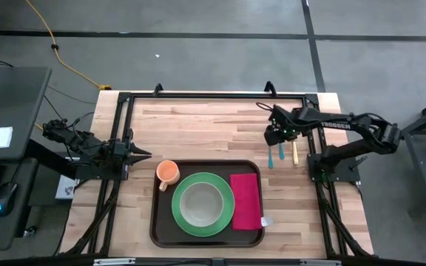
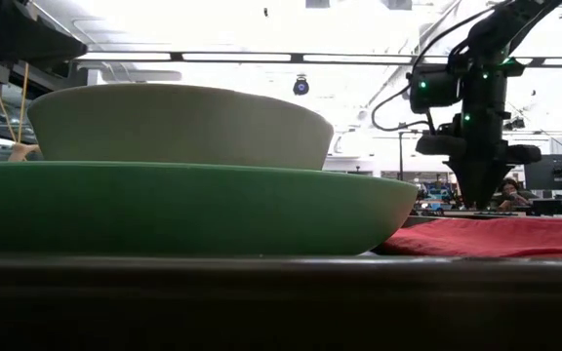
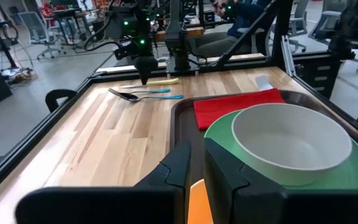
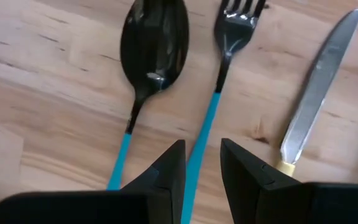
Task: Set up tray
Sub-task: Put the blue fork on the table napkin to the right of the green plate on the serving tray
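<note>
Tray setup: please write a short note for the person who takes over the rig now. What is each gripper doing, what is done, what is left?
Left gripper: parked at the table's left edge beside the orange cup, jaws slightly apart, empty.
Right gripper: open, low over the blue-handled fork, holding nothing.
Done: tray holds the green plate, bowl on it, red napkin on the right; the cup sits at the tray's left corner.
Left: spoon, fork and yellow-handled knife lie on the wood, off the tray.
</note>
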